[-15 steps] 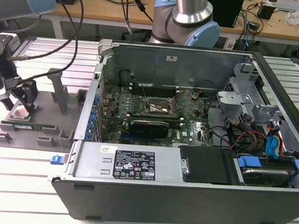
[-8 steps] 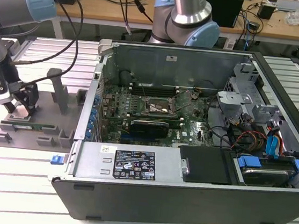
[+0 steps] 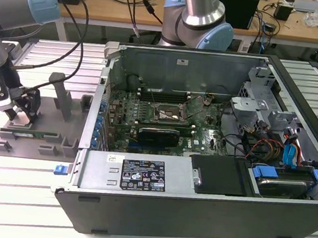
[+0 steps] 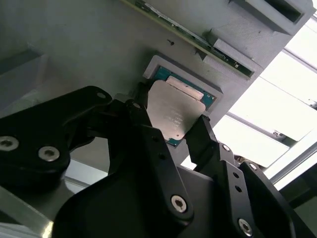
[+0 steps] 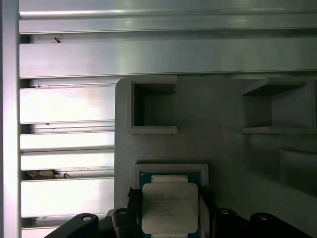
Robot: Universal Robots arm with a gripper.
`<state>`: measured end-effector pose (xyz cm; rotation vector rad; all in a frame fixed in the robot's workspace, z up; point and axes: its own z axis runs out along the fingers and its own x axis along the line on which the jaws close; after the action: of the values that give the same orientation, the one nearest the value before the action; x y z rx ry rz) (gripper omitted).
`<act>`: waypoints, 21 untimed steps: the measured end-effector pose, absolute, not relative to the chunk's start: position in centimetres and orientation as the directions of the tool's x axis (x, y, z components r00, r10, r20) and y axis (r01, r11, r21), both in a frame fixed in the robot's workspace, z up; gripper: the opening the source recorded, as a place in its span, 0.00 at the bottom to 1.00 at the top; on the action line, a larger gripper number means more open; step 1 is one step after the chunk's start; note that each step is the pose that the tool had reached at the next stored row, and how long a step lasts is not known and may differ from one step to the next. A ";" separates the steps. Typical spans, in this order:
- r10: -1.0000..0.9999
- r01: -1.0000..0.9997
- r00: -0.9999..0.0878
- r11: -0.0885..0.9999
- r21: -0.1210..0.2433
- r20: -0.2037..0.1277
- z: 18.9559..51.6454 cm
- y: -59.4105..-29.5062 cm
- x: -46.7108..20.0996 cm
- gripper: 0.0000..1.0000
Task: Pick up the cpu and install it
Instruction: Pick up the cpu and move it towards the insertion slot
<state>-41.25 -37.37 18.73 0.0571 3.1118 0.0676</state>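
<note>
The gripper point(image 3: 25, 106) is down over a grey tray point(image 3: 47, 115) that lies on the slatted metal counter point(image 3: 18, 195), on the exterior view's left of the open computer case point(image 3: 205, 213) and just beside its side wall; the arm carrying it reaches in from further out on that same side of the case; in both wrist views the cpu point(image 4: 168, 109) is a flat square chip with a dull silver top and a thin green edge, sitting at a shallow pocket of the tray, so it is outside the case and well apart from the socket point(image 3: 168, 113) on the green board inside the case; the black fingers point(image 4: 203, 139) stand one on each side of the chip and lie against two opposite edges of it, so the gripper looks closed on the cpu; whether the chip rests fully in the pocket or is raised a little off it cannot be told; in the first wrist view a deeper square recess point(image 5: 151, 106) in the tray lies near the cpu's pocket, with the counter's bright slats running beside the tray; a second arm's base point(image 3: 197, 14) stands behind the case, near its rear wall.
</note>
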 end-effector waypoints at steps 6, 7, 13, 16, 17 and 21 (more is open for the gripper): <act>0.037 0.036 -0.999 0.998 0.044 -0.028 20.0 -37.4 -41.3 0.55; 0.037 0.036 -0.999 0.998 0.044 -0.028 20.4 -37.4 -41.2 0.55; 0.037 0.036 -0.999 0.998 0.044 -0.028 22.6 -37.3 -41.2 0.55; 0.037 0.036 -0.999 0.998 0.044 -0.028 23.8 -37.3 -41.2 0.55; 0.037 0.036 -0.999 0.998 0.044 -0.028 24.4 -37.3 -41.2 0.55; 0.037 0.036 -0.999 0.998 0.044 -0.028 25.5 -37.3 -41.2 0.55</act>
<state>-41.25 -37.32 25.53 0.0571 3.1117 0.0677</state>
